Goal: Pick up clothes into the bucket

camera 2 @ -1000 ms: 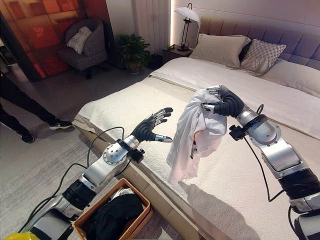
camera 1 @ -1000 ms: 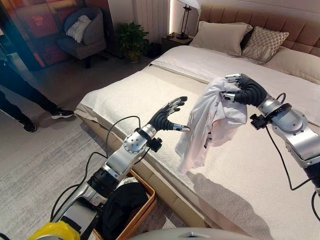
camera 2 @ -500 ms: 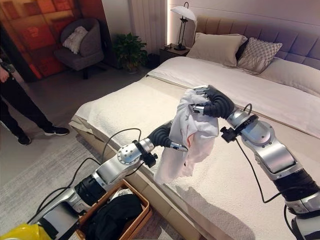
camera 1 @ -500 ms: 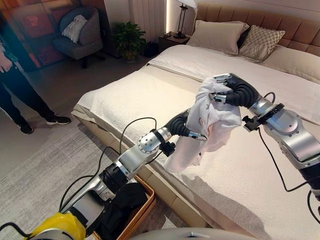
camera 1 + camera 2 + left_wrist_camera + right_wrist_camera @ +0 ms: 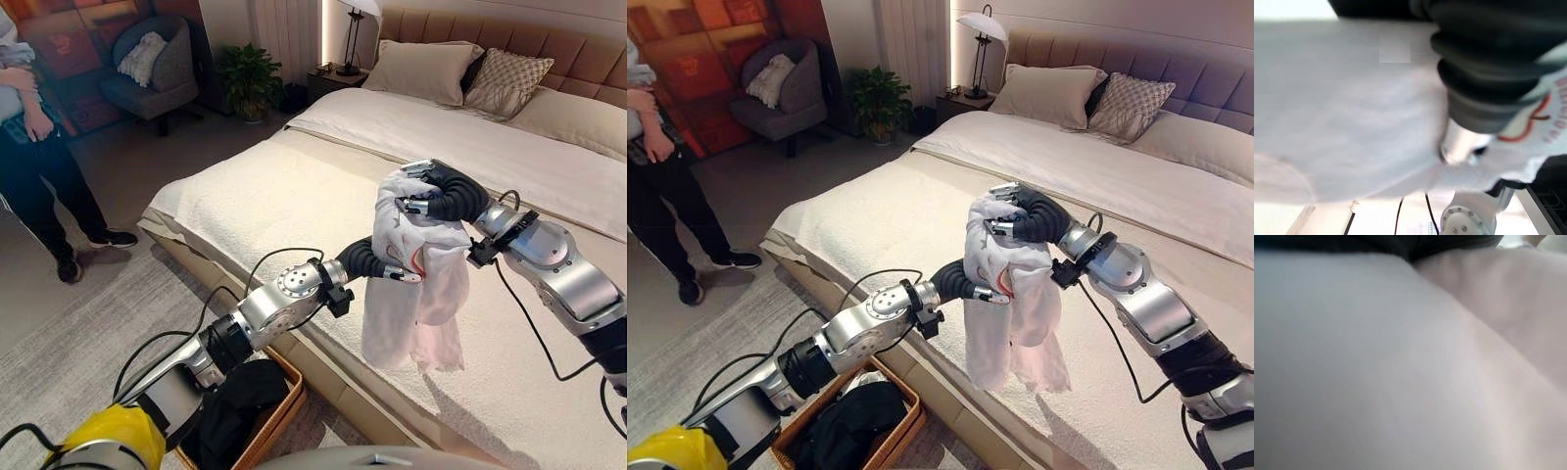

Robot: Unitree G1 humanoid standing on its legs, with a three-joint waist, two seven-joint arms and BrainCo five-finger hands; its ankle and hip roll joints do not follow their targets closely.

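Left eye view shows the bed (image 5: 294,196), wide and pale, with a wicker basket (image 5: 279,416) of dark clothes on the floor beside it. Above the mattress edge hangs a white T-shirt (image 5: 416,294), limp and light. The right hand (image 5: 436,191) curls round its bunched top. The left hand (image 5: 387,269) reaches into the folds, its grip impossible to tell. Gathered cloth holds best.

White garment (image 5: 416,304), red print
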